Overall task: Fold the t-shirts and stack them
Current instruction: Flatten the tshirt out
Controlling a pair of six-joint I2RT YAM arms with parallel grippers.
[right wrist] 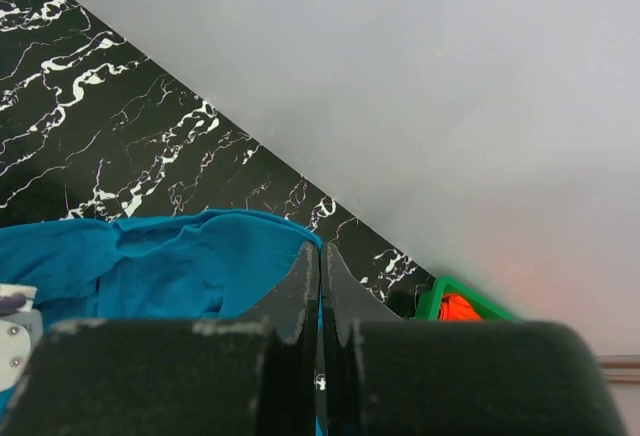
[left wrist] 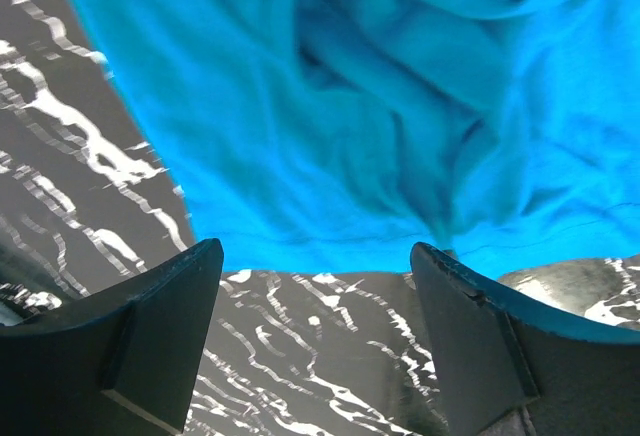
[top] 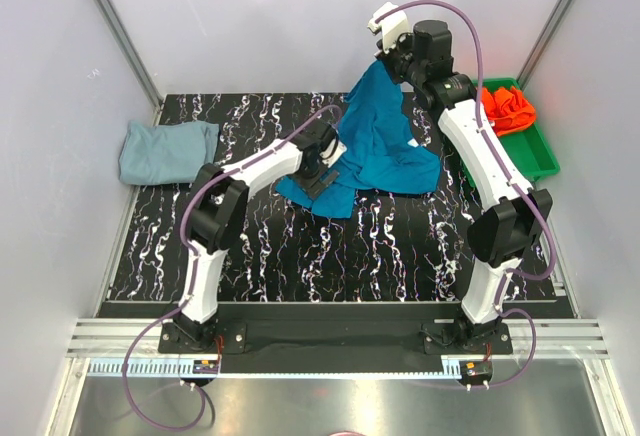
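Note:
The teal-blue t-shirt (top: 375,141) hangs from one raised corner at the back of the table, its lower part crumpled on the marble top. My right gripper (top: 386,62) is shut on that raised corner; in the right wrist view the jaws (right wrist: 320,252) pinch the teal cloth (right wrist: 150,266). My left gripper (top: 322,178) is low at the shirt's front-left edge. In the left wrist view it (left wrist: 315,248) is open with its fingertips reaching over the teal hem (left wrist: 380,106). A pale grey-blue t-shirt (top: 165,149) lies folded at the far left. An orange-red t-shirt (top: 508,108) is bunched in the tray.
A green plastic tray (top: 540,156) stands at the right edge of the black marbled table (top: 300,256), and also shows in the right wrist view (right wrist: 436,301). White walls close in at the back and both sides.

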